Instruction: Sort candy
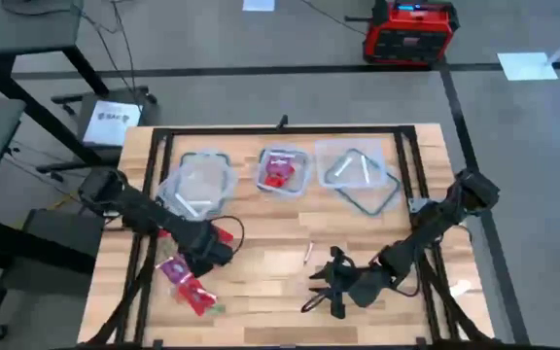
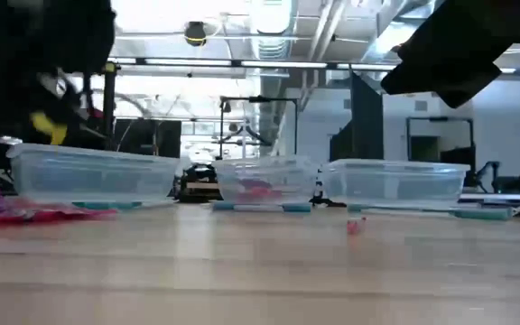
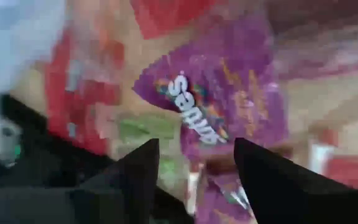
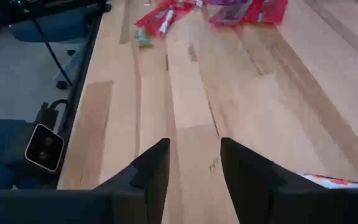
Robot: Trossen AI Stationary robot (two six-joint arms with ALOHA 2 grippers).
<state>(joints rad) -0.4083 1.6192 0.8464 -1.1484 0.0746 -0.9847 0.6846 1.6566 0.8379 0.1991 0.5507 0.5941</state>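
Observation:
A pile of red and purple candy packs [image 1: 188,282] lies on the wooden table near its left front. My left gripper [image 1: 212,251] is over the far end of this pile, pointing steeply down. In the left wrist view it is open [image 3: 194,155], with a purple pack [image 3: 219,99] just past its fingertips and red packs [image 3: 73,99] beside it. The middle clear tub [image 1: 282,170] holds red candy [image 1: 278,173]. My right gripper [image 1: 317,290] hangs open over bare wood [image 4: 194,155] at the front right of centre.
Two more clear tubs stand at the back, one on the left [image 1: 197,180] and one on the right [image 1: 358,175]. A small loose piece [image 1: 307,253] lies mid-table. This wrapped piece [image 4: 334,180] lies beside my right gripper. A black frame [image 1: 154,165] borders the table.

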